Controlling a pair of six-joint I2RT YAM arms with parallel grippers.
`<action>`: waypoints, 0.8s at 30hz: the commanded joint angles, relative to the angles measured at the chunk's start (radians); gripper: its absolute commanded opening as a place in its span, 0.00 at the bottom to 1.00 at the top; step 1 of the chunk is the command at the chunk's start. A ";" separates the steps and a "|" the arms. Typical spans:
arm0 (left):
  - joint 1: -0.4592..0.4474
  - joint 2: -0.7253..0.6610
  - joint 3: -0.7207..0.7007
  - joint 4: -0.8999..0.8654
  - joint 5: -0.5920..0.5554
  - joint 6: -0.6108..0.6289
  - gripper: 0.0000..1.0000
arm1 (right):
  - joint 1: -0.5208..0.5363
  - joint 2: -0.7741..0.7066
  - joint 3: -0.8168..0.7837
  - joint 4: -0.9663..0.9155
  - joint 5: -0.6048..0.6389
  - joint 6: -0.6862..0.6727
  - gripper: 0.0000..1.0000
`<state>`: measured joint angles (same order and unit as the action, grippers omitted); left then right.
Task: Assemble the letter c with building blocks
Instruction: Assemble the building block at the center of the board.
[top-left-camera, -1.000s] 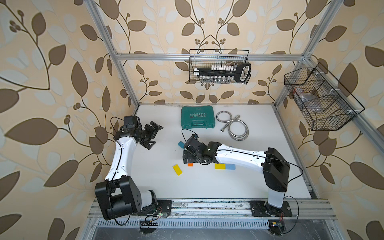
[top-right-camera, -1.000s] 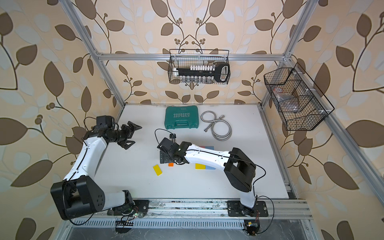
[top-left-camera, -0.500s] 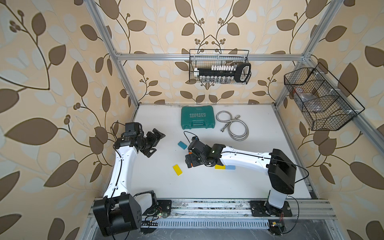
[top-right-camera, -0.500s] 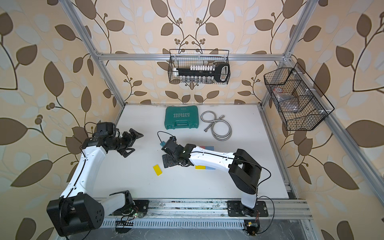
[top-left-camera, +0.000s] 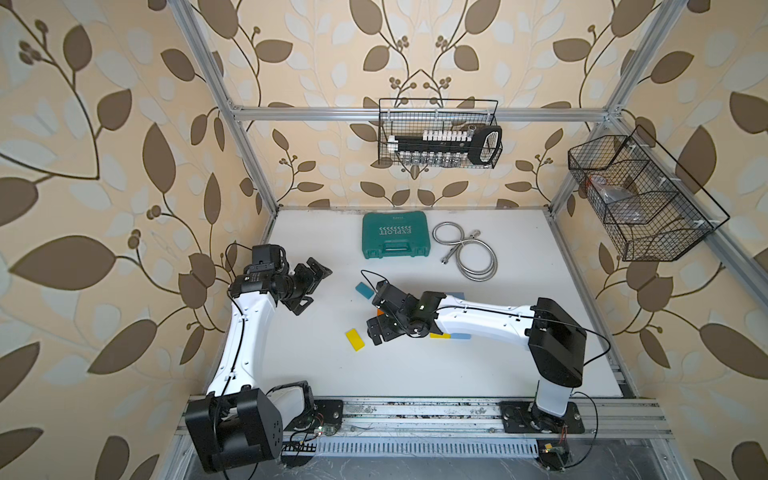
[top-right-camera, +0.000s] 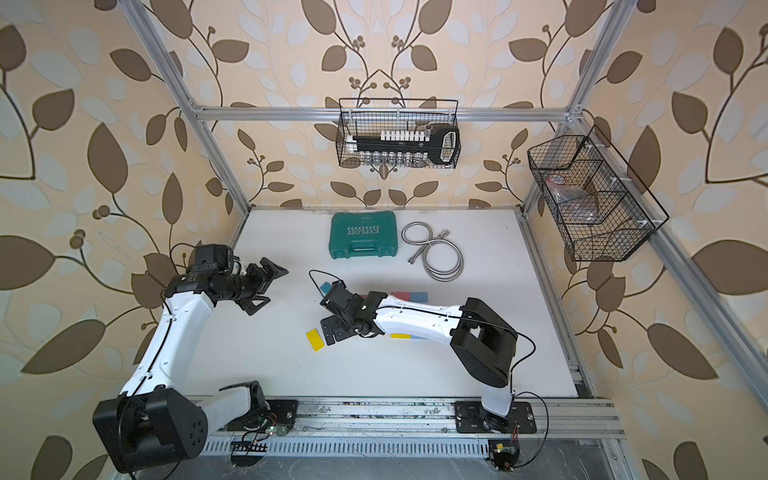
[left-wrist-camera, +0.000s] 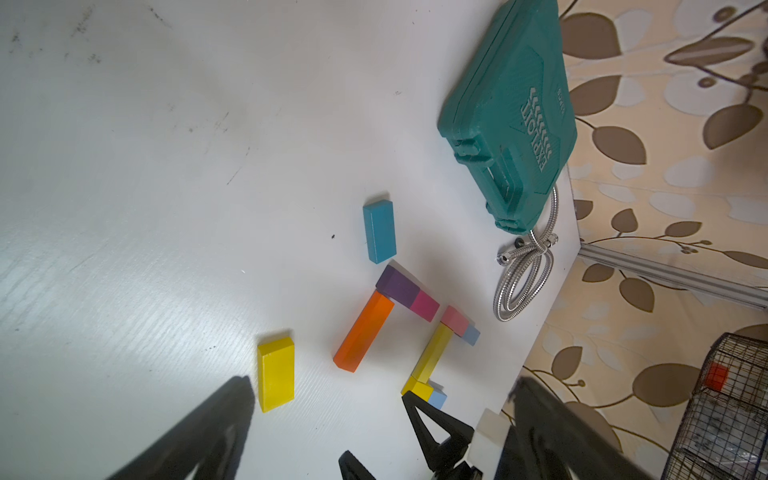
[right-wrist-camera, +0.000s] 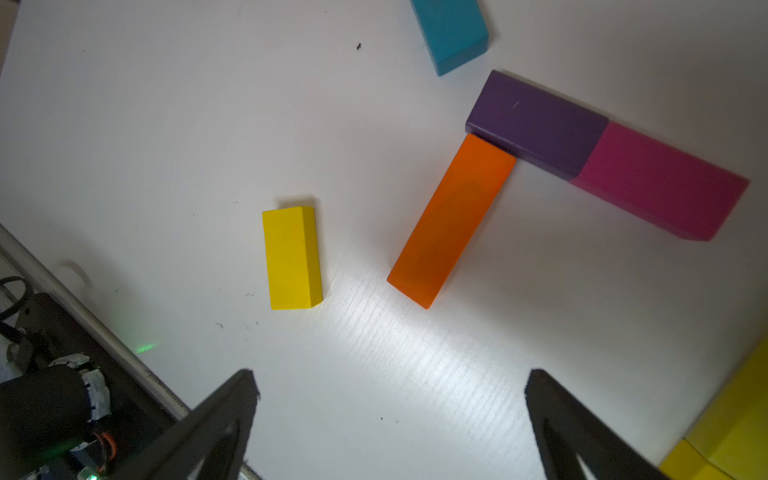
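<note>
Nearest on the counter (top-left-camera: 415, 374), a loose yellow block (right-wrist-camera: 293, 257) lies flat, just beside the right pincer (right-wrist-camera: 392, 382). That pincer hangs over the counter, jaws spread wide, grasping nothing. Beyond it, the orange block (right-wrist-camera: 453, 220) butts end-on against the purple block (right-wrist-camera: 536, 129). The magenta block (right-wrist-camera: 660, 183) joins the purple one end to end, forming a straight line. The teal block (top-left-camera: 364, 289) lies apart, further back. The left pincer (top-left-camera: 313, 286), off to the left, is released and empty. Farthest back are the green case (top-left-camera: 395, 235) and the metal hose (top-left-camera: 473, 257).
</note>
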<state>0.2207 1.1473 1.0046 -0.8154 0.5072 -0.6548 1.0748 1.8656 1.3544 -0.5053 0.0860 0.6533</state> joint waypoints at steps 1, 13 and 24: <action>-0.011 0.015 0.034 -0.021 -0.022 0.014 0.99 | 0.011 0.026 0.037 -0.051 0.015 0.003 0.99; -0.011 0.088 0.072 -0.012 -0.010 0.030 0.99 | 0.054 0.048 0.068 -0.091 0.070 -0.025 0.99; -0.012 0.109 0.073 0.026 0.014 0.000 0.99 | 0.057 0.125 0.123 -0.168 0.115 -0.026 0.99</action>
<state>0.2207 1.2530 1.0477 -0.8066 0.5087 -0.6556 1.1275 1.9602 1.4479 -0.6201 0.1562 0.6346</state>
